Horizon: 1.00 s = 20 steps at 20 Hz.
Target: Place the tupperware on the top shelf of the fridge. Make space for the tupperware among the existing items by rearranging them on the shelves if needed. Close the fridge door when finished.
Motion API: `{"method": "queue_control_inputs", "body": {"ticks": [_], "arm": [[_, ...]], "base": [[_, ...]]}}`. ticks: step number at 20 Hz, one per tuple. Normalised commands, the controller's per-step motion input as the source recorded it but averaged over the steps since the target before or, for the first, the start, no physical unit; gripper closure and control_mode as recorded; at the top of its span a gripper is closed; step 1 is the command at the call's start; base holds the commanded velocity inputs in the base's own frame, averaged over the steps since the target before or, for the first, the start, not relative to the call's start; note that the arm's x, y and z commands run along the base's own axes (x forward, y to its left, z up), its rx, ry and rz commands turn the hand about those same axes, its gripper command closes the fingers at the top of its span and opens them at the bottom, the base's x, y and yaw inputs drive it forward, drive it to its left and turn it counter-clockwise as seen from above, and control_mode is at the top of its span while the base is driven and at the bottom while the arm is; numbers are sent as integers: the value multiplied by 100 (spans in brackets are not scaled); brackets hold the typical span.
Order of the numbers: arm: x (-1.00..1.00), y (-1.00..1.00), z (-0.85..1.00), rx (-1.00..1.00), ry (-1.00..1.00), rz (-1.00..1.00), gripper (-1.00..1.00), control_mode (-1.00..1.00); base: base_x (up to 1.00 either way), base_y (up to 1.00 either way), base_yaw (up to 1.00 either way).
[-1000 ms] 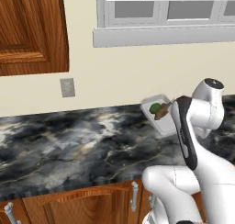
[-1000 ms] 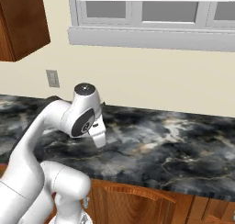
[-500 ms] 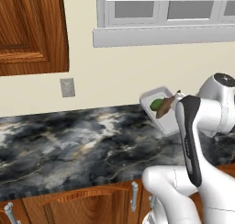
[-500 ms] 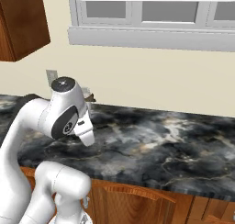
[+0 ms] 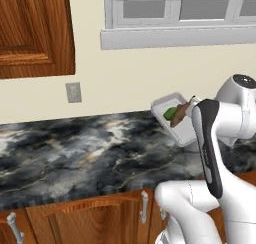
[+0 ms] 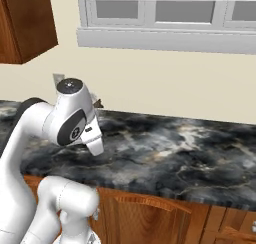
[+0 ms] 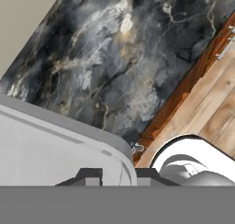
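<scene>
The tupperware (image 5: pixel 176 119) (green and brown food inside) hangs tilted above the worktop (image 5: pixel 75 148) near its back edge, pinched at its rim by the tool (image 7: pixel 118 174), probably lifted clear for carrying to the fridge.

Tilted white tupperware (image 5: pixel 178 119), food inside

**Count of things in view**

One tupperware (image 5: pixel 177 119) with one green piece (image 5: pixel 170 111) and one brown piece (image 5: pixel 180 114) inside. One marble table (image 5: pixel 75 153). One wall outlet (image 5: pixel 73 92). One window (image 5: pixel 180 10). One upper wooden cabinet (image 5: pixel 32 30). Three cabinet handles (image 5: pixel 145 206) below, on the left base view.
</scene>
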Motion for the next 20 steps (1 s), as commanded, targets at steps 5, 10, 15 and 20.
{"method": "queue_control_inputs", "body": {"ticks": [5, 10, 15, 20], "arm": [[0, 0, 0, 0, 0, 0, 100, 100], [0, 0, 0, 0, 0, 0, 100, 100], [0, 0, 0, 0, 0, 0, 100, 100], [0, 0, 0, 0, 0, 0, 100, 100]], "base": [[-100, -6, -9], [-81, -22, -55], [-17, -16, -72], [-2, -26, -71]]}}
